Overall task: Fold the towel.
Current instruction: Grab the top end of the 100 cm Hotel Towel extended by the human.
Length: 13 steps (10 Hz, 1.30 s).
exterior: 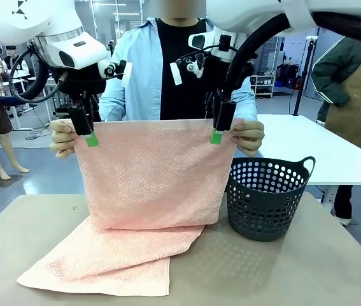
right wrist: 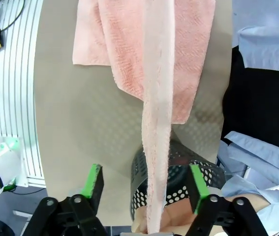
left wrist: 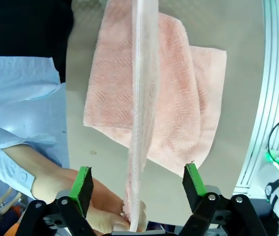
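Left pincer (exterior: 90, 137) and right pincer (exterior: 217, 134) hang fingers-down at the top corners of the towel (exterior: 148, 172), held up by a person's hands (exterior: 250, 135), its bottom piled on the worktop (exterior: 282, 268) by the basket (exterior: 266, 197). Left wrist cam: we see jaws wide, straddling the edge untouched. Right wrist cam: same deal.

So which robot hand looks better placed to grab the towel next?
Nearly even, perhaps the left hand: the towel edge hangs midway between its open fingers. The right hand straddles it too, slightly off-centre, with the basket just below.
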Available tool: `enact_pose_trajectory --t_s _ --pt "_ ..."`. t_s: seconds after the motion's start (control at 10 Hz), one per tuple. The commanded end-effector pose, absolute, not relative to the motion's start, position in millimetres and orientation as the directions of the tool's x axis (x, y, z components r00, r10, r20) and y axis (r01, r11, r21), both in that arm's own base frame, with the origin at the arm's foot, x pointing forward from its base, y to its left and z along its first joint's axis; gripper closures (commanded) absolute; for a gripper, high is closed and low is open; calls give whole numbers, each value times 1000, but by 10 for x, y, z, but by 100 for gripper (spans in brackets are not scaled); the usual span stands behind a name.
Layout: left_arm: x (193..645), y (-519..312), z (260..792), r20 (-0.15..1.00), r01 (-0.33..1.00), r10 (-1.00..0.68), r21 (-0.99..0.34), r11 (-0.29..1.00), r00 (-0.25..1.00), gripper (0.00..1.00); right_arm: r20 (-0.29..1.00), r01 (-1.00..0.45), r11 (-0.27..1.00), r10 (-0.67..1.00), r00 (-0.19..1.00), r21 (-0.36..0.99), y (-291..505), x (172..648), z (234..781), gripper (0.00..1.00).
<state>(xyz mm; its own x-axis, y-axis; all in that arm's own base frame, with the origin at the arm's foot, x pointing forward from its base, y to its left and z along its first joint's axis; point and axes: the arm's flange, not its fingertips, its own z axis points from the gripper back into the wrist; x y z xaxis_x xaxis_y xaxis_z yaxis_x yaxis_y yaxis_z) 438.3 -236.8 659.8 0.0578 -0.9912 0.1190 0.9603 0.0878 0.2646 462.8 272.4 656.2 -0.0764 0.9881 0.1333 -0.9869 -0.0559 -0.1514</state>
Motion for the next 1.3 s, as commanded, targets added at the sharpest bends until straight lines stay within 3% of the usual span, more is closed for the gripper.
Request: enact_pose_trajectory --t_s 0.0,0.1,0.3,0.4,0.5,0.6,1.2 --pt "4380 -2349 6556 141 958 -986 258 128 94 68 100 -989 -16 995 -31 -148 2789 4634 6602 70" --pt "4400 -2348 6543 154 956 -983 258 138 100 100 101 -988 -10 995 -25 -152 2804 4644 6588 99" --pt "4417 -2386 6534 151 960 -986 257 107 69 100 87 -989 -9 996 -22 -148 2827 4668 6568 100" --pt "4425 -2408 6542 147 961 -987 260 94 57 87 90 -989 -4 996 -18 -148 2822 4679 6574 100" --pt "4427 -2411 6553 138 961 -989 261 90 55 97 92 -989 -3 996 -17 -148 2822 4682 6584 100" --pt "4425 -2394 6553 133 963 -989 255 90 57 100 93 -989 -4 996 -18 -146 2824 4685 6581 100" --pt "4419 -2366 6563 111 961 -990 253 112 86 100 103 -992 -13 994 -26 -123 2800 4706 6540 100"
